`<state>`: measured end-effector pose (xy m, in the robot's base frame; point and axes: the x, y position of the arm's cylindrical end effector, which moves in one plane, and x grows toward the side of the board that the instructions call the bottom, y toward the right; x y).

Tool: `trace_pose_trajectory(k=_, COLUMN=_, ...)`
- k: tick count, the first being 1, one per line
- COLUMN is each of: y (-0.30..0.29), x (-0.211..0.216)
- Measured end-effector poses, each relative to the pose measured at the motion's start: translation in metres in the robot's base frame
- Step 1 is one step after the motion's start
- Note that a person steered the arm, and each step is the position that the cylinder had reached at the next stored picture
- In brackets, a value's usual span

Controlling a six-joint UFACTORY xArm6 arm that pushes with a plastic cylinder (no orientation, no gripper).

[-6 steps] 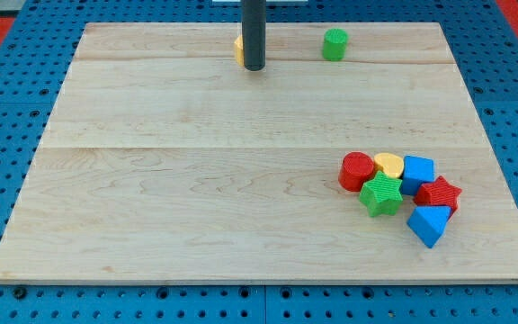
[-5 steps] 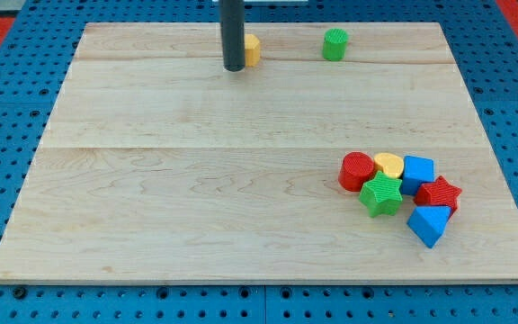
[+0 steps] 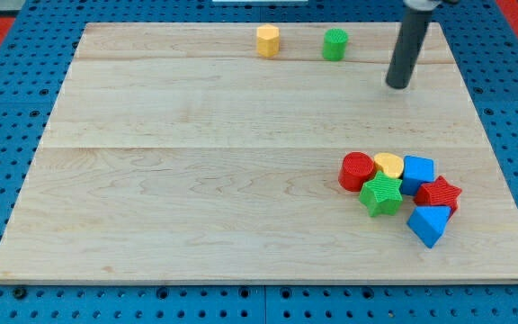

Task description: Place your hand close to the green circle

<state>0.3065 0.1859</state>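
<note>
Target first: green circle stands near the desk's top edge, right of centre, nothing touching it. Yellow block sits to its left, apart, so you have free approach from the view's right. Your tip is right of and below the circle, near but not beside it. No hand on this rig, just a rod, holding nothing. Cluster at lower right, red cylinder, green star and others, is well clear.
</note>
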Motion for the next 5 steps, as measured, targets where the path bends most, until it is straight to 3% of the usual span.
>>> trace_pose_trajectory(k=2, y=-0.024, x=0.001)
trace_pose_trajectory(k=4, y=-0.081, x=-0.036)
trace_pose_trajectory(k=5, y=-0.082, x=-0.038)
